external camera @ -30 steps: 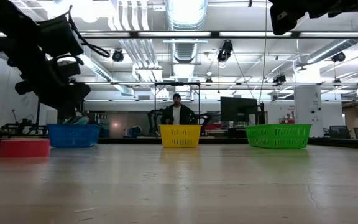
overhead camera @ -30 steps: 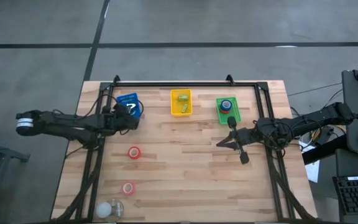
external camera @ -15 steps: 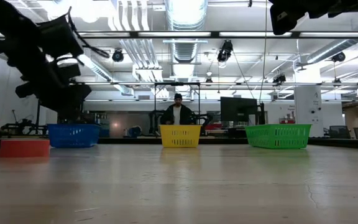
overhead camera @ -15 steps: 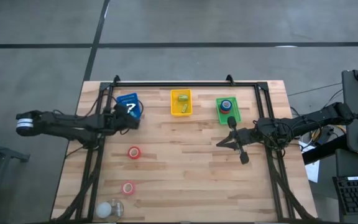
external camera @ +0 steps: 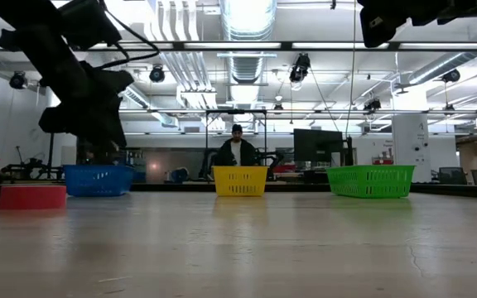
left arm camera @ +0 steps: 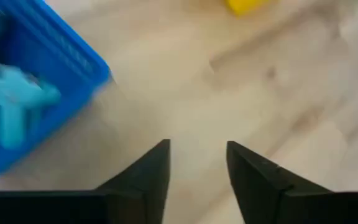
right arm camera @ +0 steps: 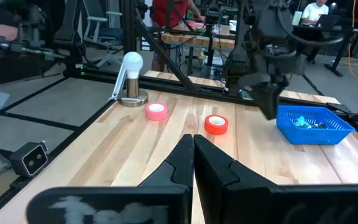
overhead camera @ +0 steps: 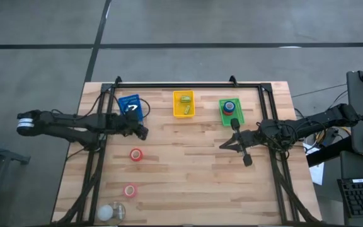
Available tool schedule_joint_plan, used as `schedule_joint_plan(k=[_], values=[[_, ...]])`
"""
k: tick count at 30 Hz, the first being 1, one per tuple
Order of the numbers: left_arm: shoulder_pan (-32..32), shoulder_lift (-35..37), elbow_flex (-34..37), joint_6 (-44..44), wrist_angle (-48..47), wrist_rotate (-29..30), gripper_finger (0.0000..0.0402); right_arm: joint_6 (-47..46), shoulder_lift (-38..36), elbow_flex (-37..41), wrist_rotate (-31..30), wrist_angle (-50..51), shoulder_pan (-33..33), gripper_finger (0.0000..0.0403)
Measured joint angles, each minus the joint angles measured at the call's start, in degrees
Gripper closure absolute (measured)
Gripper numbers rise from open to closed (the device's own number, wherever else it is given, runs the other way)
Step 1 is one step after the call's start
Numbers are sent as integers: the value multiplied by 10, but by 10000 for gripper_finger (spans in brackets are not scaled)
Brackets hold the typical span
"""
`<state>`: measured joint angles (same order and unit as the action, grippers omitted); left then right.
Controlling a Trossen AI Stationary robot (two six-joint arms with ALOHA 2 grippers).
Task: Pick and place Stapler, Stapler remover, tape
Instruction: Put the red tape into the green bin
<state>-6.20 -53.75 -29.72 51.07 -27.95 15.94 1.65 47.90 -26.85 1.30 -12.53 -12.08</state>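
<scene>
Blue basket [overhead camera: 130,105]: light-blue tool; green basket [overhead camera: 230,111]: tape rolls.

Blue basket [overhead camera: 130,105], yellow basket [overhead camera: 183,104], green basket [overhead camera: 230,111]; red tape [overhead camera: 135,154], pinkish tape [overhead camera: 130,190]; pale wood-grain surface [overhead camera: 188,170]; the blue basket's contents look light blue.

The wooden table [overhead camera: 188,183] carries three baskets, two tape rolls and a lamp.

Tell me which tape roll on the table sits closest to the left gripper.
The red tape roll, just below the left gripper in the high view. The pink tape roll lies farther toward the table's front edge, nearer the small lamp.
</scene>
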Motion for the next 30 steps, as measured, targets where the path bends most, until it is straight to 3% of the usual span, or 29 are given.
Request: schedule_joint_plan(k=[7,19,26,30], values=[[65,-2,0,45,-1,-91,191,-2,0,0,0,0,0,394],[167,-3,-1,145,-31,-103,194,-1,0,0,-1,-2,0,394],[174,-3,-5,168,-142,-101,195,-2,0,0,-4,-2,0,394],[174,-3,9,185,-161,-81,195,-4,0,0,-5,-3,0,394]])
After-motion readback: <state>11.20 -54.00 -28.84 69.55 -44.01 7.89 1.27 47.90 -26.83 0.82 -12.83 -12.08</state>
